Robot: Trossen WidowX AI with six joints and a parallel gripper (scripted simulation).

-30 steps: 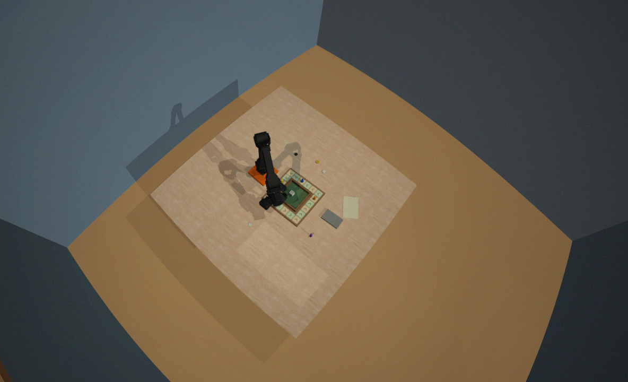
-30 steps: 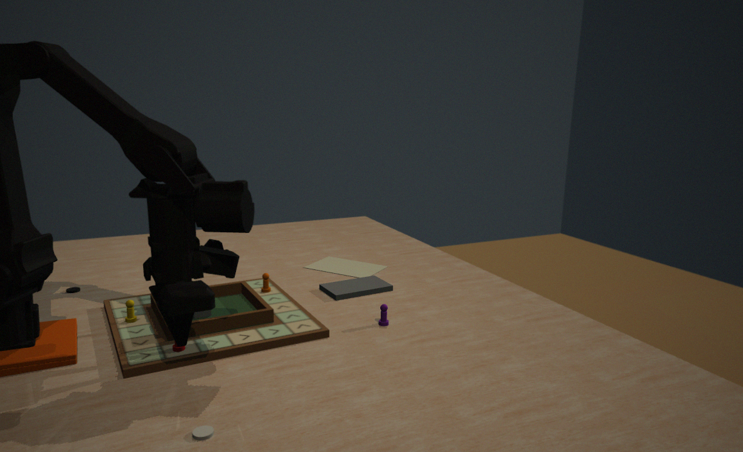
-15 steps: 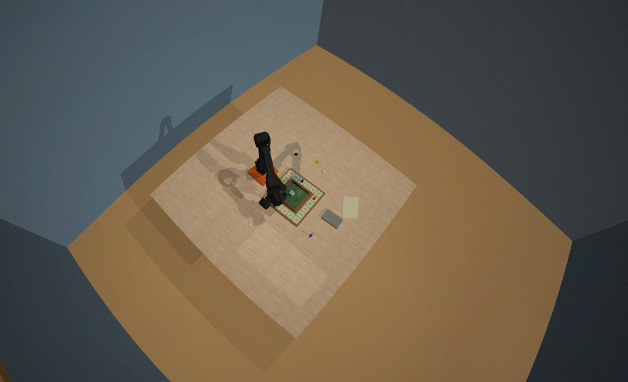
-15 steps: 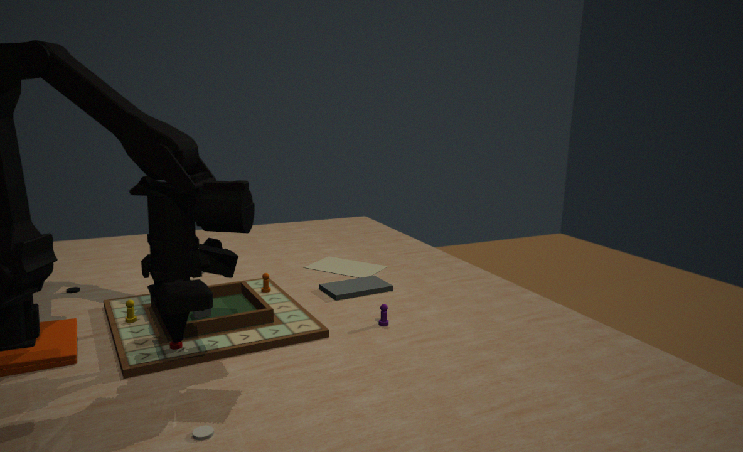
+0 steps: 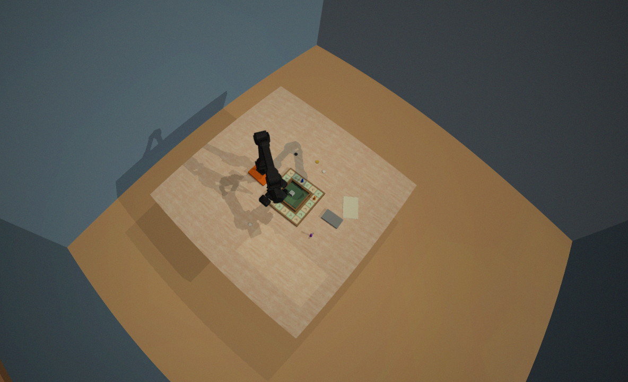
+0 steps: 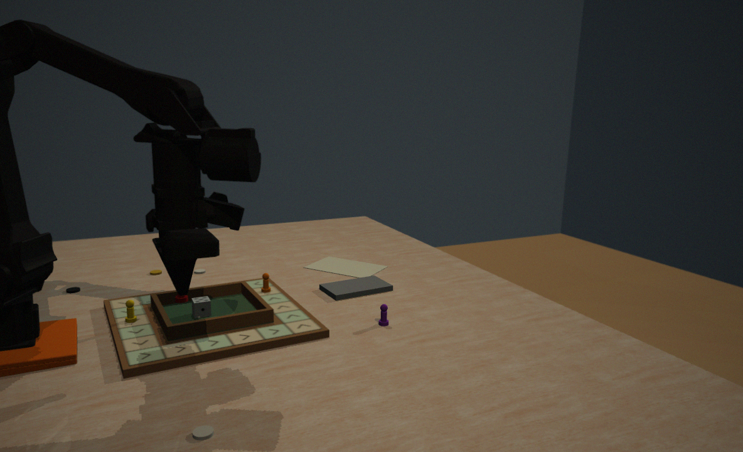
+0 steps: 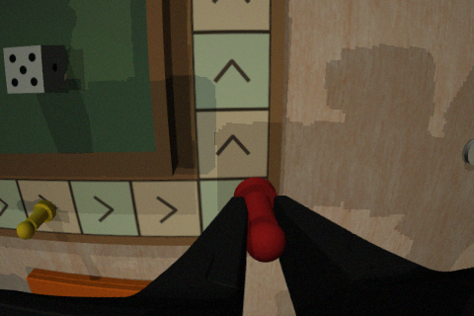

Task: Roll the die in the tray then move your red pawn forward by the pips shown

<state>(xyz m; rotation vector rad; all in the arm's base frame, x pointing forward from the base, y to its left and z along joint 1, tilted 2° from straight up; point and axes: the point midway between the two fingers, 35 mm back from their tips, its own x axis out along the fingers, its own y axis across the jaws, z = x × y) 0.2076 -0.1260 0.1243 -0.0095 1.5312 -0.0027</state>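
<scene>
Since the die (image 5: 291, 192) (image 6: 201, 307) (image 7: 25, 69) lies in the tray (image 5: 301, 198) (image 6: 239, 324) (image 7: 159, 59) with five pips on top, the roll is judged complete and the pawn move is in hand. The red pawn (image 6: 181, 298) (image 7: 261, 219) appears raised above the board (image 5: 297, 225) (image 6: 222, 355) (image 7: 278, 59), which sits well inside the table's edges (image 5: 282, 285) (image 6: 475, 365) (image 7: 346, 0). From the wrist, its foot overlaps a corner square beside the board's outer edge; the exact height cannot be told.

Inspection of the gripper (image 5: 277, 193) (image 6: 181, 293) (image 7: 260, 199) finds it nearly closed, its fingers pinching the red pawn from both sides. Nothing else is seen in its hold.

The next move calls for carriage along the arrows to the fifth square from the start, upright lowering, release and withdrawal. Particular care is advised around the yellow pawn (image 6: 130, 311) (image 7: 37, 219) and blue pawn (image 5: 302, 180), lest either be knocked.
</scene>
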